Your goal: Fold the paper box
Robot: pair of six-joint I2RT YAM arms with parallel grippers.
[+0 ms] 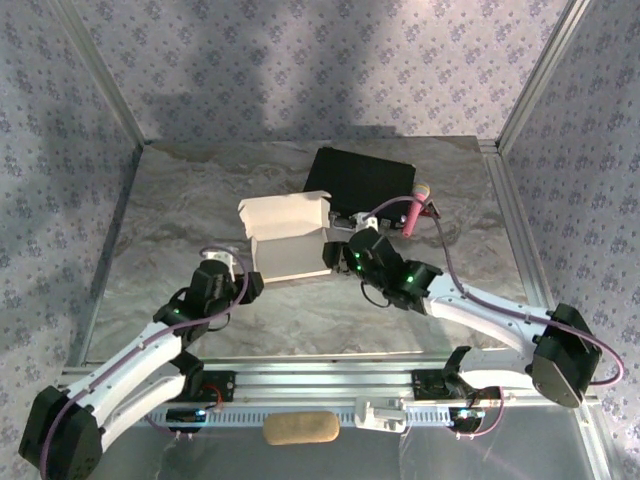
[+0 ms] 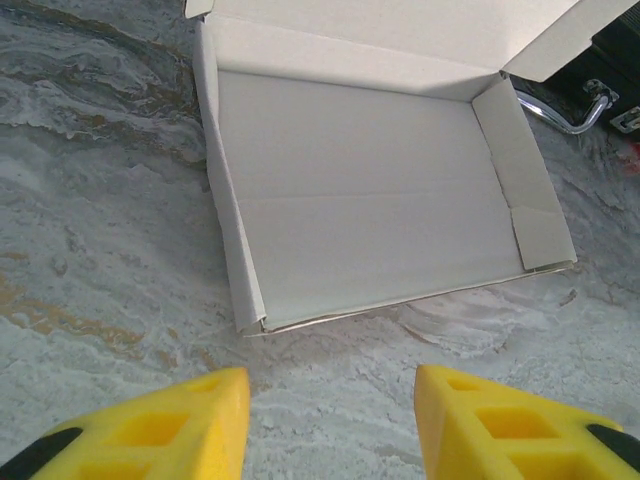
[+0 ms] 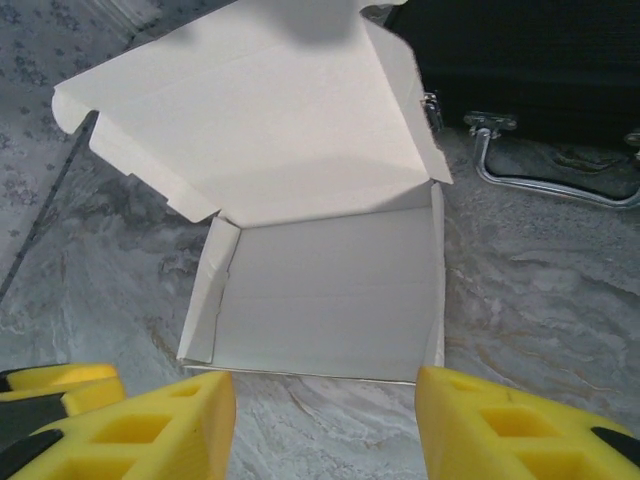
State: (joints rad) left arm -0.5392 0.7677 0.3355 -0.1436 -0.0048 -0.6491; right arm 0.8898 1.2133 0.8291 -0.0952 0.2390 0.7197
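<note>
Hovering with both pincers released at a half-folded box

My left pincer [image 2: 330, 400] hangs with its fingers spread and nothing between them, just short of the near edge of the paper box [image 2: 370, 200]. My right pincer [image 3: 325, 400] is likewise spread and empty, facing the box from the other side. The box sits mid-table [image 1: 180, 220], side walls up and lid [image 3: 270, 130] raised at the back, close beside the black case [image 3: 520, 60]. I judge the danger lies in those thin walls: nothing holds them, so they may spring outward. If I press the lid off-centre, the light box could skid into the case, or a flap could crease outside its wall
</note>
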